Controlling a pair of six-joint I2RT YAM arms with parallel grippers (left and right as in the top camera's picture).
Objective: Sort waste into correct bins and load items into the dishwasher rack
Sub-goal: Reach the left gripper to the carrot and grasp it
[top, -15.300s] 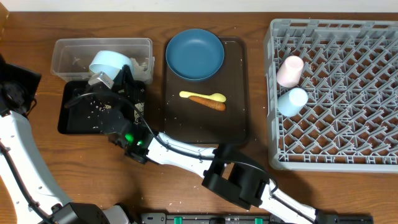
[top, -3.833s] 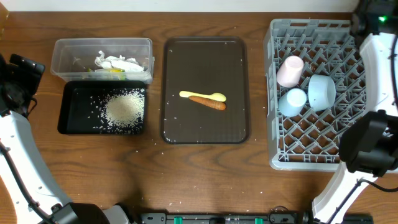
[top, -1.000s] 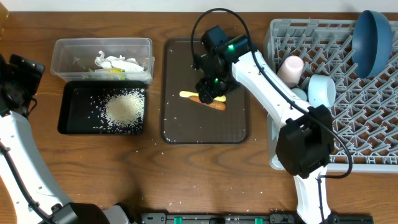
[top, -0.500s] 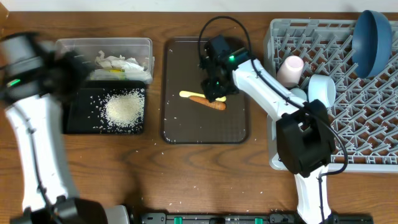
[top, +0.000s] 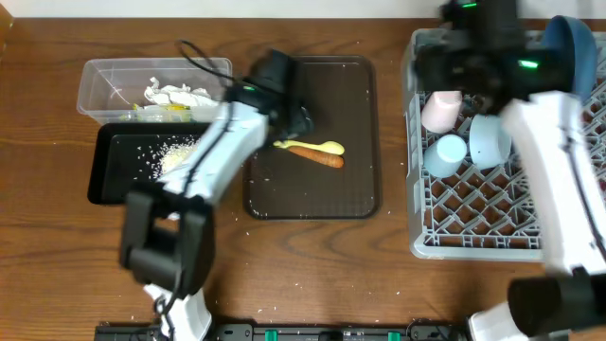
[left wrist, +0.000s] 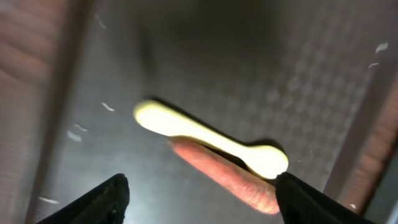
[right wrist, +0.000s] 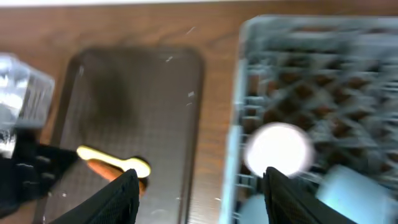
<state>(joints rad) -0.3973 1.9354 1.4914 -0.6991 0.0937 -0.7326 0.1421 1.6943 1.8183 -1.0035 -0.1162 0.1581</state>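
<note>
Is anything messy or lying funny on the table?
Yes. The yellow spoon lies right beside the orange food piece on the brown tray, so dish and waste are lying together. A few loose rice grains are also scattered on that tray, outside the black tray.

Wooden table [top: 312, 275] bearing clear tub [top: 95, 78], black tray [top: 109, 170], brown serving tray [top: 322, 189], grey dishwasher rack [top: 445, 227]

Yellow spoon [left wrist: 205, 140] beside orange food piece [left wrist: 227, 182]
</note>
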